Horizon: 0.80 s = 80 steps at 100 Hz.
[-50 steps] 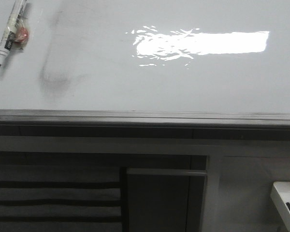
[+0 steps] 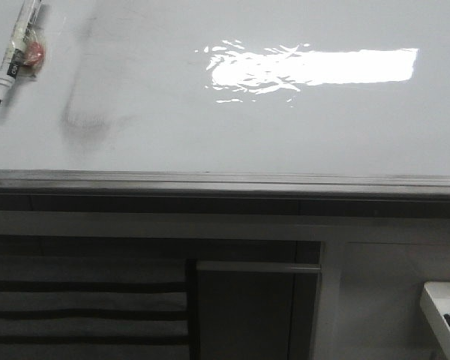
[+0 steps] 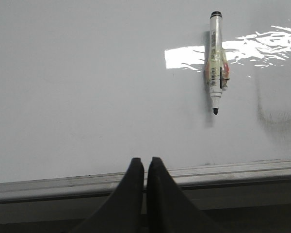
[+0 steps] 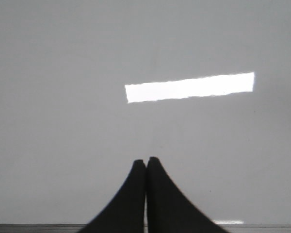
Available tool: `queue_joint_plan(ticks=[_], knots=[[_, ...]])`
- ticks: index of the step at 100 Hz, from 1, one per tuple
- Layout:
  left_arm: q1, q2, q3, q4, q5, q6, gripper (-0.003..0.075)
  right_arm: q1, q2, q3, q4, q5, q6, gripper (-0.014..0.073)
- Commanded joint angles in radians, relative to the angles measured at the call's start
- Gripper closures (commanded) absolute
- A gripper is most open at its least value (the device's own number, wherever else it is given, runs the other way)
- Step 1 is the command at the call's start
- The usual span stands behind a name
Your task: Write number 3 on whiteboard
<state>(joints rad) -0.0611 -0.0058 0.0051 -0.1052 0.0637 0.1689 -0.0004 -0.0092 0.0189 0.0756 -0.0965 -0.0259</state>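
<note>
Dark grey panels (image 2: 382, 292) sit below the whiteboard (image 2: 232, 135), which carries one grey smudge (image 2: 86, 124) and one uncapped marker (image 3: 215, 63) lying near its left side. No number 3 is drawn yet. Both the left gripper (image 3: 145, 167) and the right gripper (image 4: 146, 167) show jaws clenched on nothing. I judge the start: the left must open and take the marker.

- The marker (image 2: 15, 51) is cut off by the front view's top edge.
- The white tray (image 2: 442, 311) is cropped at the right edge, its contents too small to tell.
- Both claws show only their fingertips (image 3: 136, 170).
</note>
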Motion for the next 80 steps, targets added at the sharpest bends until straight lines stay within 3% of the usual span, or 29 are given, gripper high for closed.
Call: queue_joint_plan(ticks=[1, 53, 66, 80], knots=[[0.002, -0.032, 0.003, -0.007, -0.084, -0.010, 0.0739, -0.008, -0.022, 0.023, -0.009, -0.085, 0.002, 0.0673], [0.002, -0.032, -0.007, -0.038, -0.117, -0.010, 0.0739, -0.008, -0.022, 0.014, -0.009, -0.082, 0.002, 0.0673], [0.002, -0.029, -0.076, -0.099, -0.064, -0.010, 0.0739, -0.008, -0.017, -0.088, -0.005, 0.126, 0.002, 0.0673], [0.002, 0.023, -0.214, -0.110, 0.094, -0.010, 0.0739, -0.008, 0.031, -0.234, -0.005, 0.311, 0.002, 0.0673]])
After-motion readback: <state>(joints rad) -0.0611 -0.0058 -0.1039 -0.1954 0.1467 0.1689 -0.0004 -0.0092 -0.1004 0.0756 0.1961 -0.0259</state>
